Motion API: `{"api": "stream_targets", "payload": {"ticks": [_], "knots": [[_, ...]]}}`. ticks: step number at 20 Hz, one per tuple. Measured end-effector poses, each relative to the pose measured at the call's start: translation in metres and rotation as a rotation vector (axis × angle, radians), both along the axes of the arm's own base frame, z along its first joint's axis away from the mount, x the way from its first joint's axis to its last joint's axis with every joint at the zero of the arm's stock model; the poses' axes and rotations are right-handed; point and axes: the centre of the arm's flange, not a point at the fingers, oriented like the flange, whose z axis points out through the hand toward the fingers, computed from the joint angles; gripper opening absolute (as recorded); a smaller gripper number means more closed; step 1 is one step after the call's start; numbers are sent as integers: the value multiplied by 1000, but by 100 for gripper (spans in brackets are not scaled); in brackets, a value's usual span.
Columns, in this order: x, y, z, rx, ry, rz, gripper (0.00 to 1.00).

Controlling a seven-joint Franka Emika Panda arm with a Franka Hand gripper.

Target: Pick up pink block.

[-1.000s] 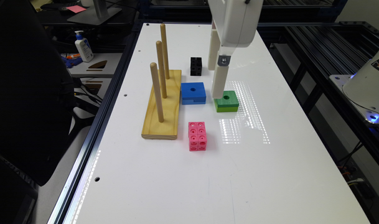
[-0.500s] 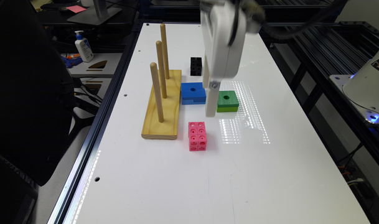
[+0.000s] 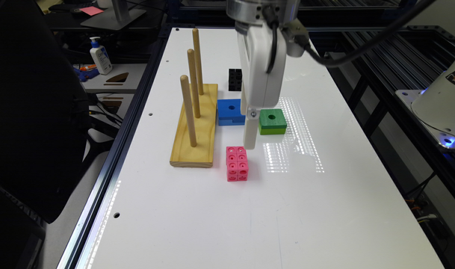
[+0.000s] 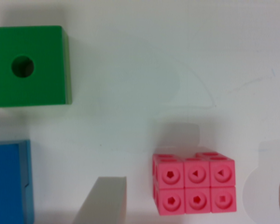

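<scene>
The pink block (image 3: pixel 237 163) lies flat on the white table (image 3: pixel 249 224), an elongated piece of joined little cubes with a round hole in each face. My gripper (image 3: pixel 250 142) hangs above it and slightly toward the exterior view's right, its tip well above the table. In the wrist view the pink block (image 4: pixel 194 183) sits between the two pale fingers (image 4: pixel 104 201), which stand wide apart. The gripper (image 4: pixel 193 193) is open and holds nothing.
A wooden base with three upright pegs (image 3: pixel 195 123) stands to the exterior view's left of the block. Behind the gripper are a blue square (image 3: pixel 231 111), a green holed block (image 3: pixel 272 121) and a small black cube (image 3: pixel 235 79). Bare table lies in front.
The gripper has come almost straight down toward the pink block, turning about its wrist. The blocks have not moved.
</scene>
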Motion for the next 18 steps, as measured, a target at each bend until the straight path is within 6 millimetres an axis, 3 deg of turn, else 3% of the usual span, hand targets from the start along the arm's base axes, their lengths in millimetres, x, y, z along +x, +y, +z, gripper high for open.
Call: {"api": "stream_targets", "payload": {"ticks": [18], "knots": [[1, 10, -31, 11, 4, 3, 100]]}}
